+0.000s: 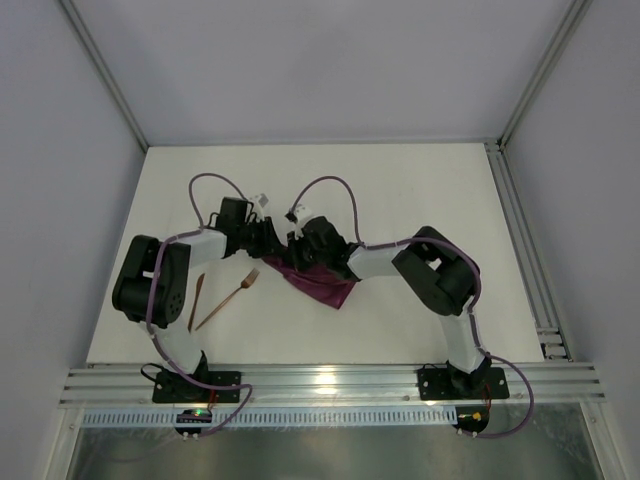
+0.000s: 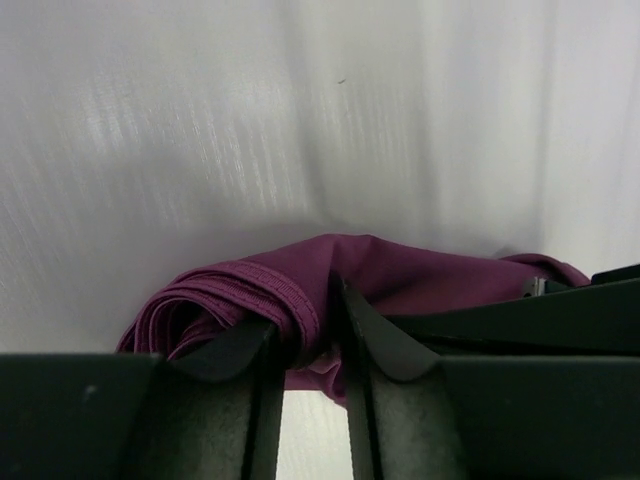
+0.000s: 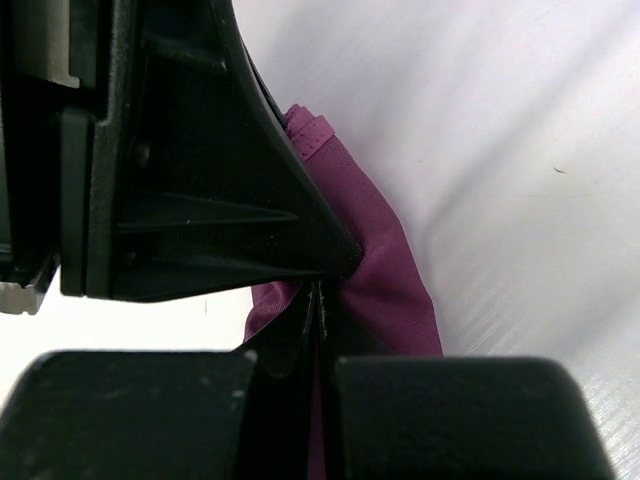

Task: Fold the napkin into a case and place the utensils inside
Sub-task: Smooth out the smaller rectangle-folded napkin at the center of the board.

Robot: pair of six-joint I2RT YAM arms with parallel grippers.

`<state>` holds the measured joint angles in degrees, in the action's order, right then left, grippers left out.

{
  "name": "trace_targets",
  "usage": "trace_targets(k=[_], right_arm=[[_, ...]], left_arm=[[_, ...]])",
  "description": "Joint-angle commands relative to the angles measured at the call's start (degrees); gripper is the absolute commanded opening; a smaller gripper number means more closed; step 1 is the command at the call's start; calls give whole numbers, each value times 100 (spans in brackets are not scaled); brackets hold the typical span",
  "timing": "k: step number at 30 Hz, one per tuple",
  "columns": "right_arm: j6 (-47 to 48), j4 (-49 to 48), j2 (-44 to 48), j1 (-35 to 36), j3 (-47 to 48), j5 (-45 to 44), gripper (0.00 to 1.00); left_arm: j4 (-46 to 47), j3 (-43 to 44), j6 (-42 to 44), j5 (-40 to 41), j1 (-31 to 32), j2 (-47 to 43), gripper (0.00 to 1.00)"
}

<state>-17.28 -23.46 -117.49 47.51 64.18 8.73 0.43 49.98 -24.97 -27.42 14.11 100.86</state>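
The plum napkin [image 1: 325,286] lies bunched mid-table, and both grippers meet over its left corner. In the left wrist view my left gripper [image 2: 305,322] has its jaws a little apart, with a rolled fold of the napkin [image 2: 400,275] between the tips. My right gripper [image 3: 320,292] is shut on the napkin [image 3: 385,250], which lies on the table under its pinched tips. From above, the left gripper [image 1: 272,241] and right gripper [image 1: 298,248] almost touch. Two copper utensils lie left of the cloth: a fork [image 1: 235,292] and a slim piece [image 1: 198,298].
The left arm's elbow [image 1: 150,280] hangs close beside the utensils. The right arm's elbow [image 1: 440,270] sits right of the napkin. An aluminium rail [image 1: 330,382] runs along the near table edge, and frame posts stand at the far corners.
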Motion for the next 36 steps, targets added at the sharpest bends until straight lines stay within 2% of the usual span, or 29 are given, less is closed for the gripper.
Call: trace_targets(k=[1, 2, 6, 13, 16, 17, 20, 24, 28, 36], right_arm=[[-109, 219, -98, 92, -11, -293, 3], [-100, 315, -107, 92, -2, -380, 3], [-109, 430, -142, 127, 24, -530, 3], [-162, 509, -125, 206, 121, -715, 3], [-197, 518, -90, 233, 129, -794, 3], [-206, 518, -81, 233, 130, -803, 3], [-250, 510, -55, 233, 147, -803, 3], [-276, 509, -28, 233, 173, -812, 3], [-285, 527, 16, 242, 182, -794, 3], [-223, 562, 183, 250, 156, -768, 3]], left_arm=[[-437, 372, 124, 210, -31, -66, 29], [-612, 503, 150, 237, -40, -101, 36], [-903, 680, 194, 281, -40, -426, 47], [-1404, 847, 352, 439, -40, -945, 48], [-1650, 873, 475, 553, -31, -1094, 38], [-1721, 874, 502, 580, -40, -1112, 26], [-1958, 865, 703, 712, -31, -1182, 11], [-1950, 759, 975, 756, 65, -1156, 11], [-2283, 1048, 1196, 799, 312, -386, 12], [-2476, 1286, 1460, 1231, 303, 329, 11]])
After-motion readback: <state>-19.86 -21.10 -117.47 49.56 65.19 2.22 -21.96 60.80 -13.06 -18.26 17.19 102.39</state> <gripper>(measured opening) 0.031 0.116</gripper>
